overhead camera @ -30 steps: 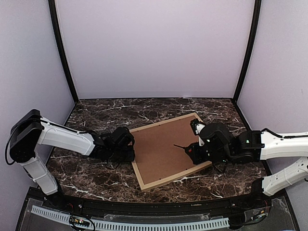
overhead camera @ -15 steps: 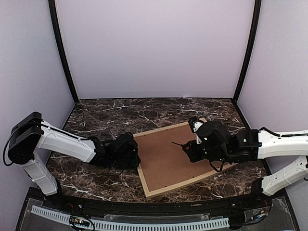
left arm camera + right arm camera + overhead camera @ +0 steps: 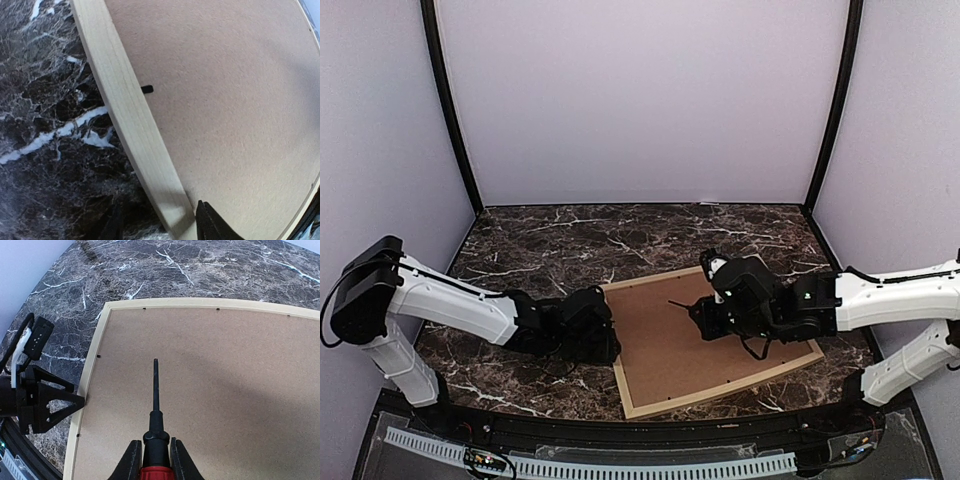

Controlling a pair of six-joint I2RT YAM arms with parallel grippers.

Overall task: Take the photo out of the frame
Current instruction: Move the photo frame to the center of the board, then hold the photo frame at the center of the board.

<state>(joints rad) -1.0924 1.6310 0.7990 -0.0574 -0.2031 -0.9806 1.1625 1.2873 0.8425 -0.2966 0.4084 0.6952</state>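
The marbled worktop (image 3: 540, 240) carries the light wood frame (image 3: 130, 125) lying back-up near its front edge, with the brown backing board (image 3: 660, 340) filling it. My left tool (image 3: 160, 215) sits with its jaws parted astride the frame's left rail. My right tool (image 3: 154, 447) is clamped on a red-handled screwdriver (image 3: 155, 390), whose blade points across the board.

The far half of the table (image 3: 570, 235) is bare marble, free for either arm up to the back wall (image 3: 640, 100). The frame (image 3: 200, 303) lies flat, filled by its board (image 3: 660, 360). The left end effector (image 3: 605, 340) blocks the left rail, set astride it with jaws apart. Over the board, the right end effector (image 3: 155, 460) clamps a screwdriver (image 3: 155, 385). Its shaft juts toward the left arm, with a gap between them.
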